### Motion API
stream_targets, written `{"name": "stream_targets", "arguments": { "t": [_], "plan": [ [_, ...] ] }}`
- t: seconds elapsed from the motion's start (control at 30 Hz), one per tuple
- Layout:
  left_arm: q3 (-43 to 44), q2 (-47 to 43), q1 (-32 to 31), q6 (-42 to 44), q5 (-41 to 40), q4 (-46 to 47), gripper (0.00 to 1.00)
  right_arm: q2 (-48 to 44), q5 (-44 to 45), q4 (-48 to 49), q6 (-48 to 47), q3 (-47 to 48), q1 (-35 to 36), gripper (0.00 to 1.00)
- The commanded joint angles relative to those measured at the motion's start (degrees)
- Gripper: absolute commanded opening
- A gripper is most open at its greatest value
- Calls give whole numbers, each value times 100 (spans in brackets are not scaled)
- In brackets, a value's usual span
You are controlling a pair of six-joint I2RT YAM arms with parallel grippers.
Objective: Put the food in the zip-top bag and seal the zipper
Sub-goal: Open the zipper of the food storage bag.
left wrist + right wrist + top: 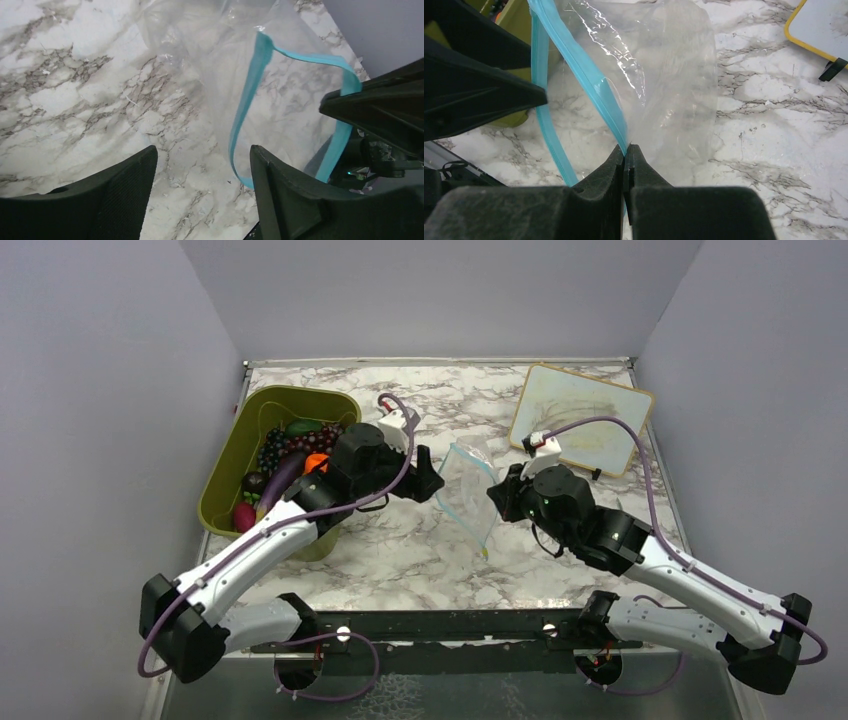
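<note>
The clear zip-top bag (468, 485) is held up over the marble table, its mouth spread open. Nothing shows inside it. My right gripper (626, 148) is shut on one side of the teal zipper (589, 80). My left gripper (202, 152) is open at the bag's mouth, and the other side of the zipper (245, 110) hangs just inside its right finger (285, 195), not gripped. The food lies in the olive-green tub (240, 435) behind my left arm: the purple grape bunch (275, 448), an orange piece (316, 462) and a dark red piece (244, 515).
A yellow-framed whiteboard (582, 415) lies at the back right. The tub stands at the left, close to my left arm, and its wall shows in the right wrist view (519, 20). Grey walls enclose the table on three sides.
</note>
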Motion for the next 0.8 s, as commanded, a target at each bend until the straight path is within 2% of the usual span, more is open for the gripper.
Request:
{"name": "stream_targets", "arguments": {
  "t": [0.0,0.2,0.37,0.5,0.6,0.77],
  "plan": [
    [13,-604,22,353,-349,42,73,20,-41,248,-62,-14,10,1],
    [138,-1022,22,499,-1725,-323,92,111,-45,304,-298,49,10,1],
    [511,-934,42,592,-2731,-965,94,215,-215,334,-393,170,5,1],
    [758,-713,168,350,-3327,-1382,95,101,-282,489,-426,19,10,1],
    [815,-633,399,294,-3178,-1428,99,8,-380,555,-417,-105,10,1],
    [813,-416,1433,-5,-2190,-1484,100,-20,-472,553,-343,-264,6,1]
  ]
}}
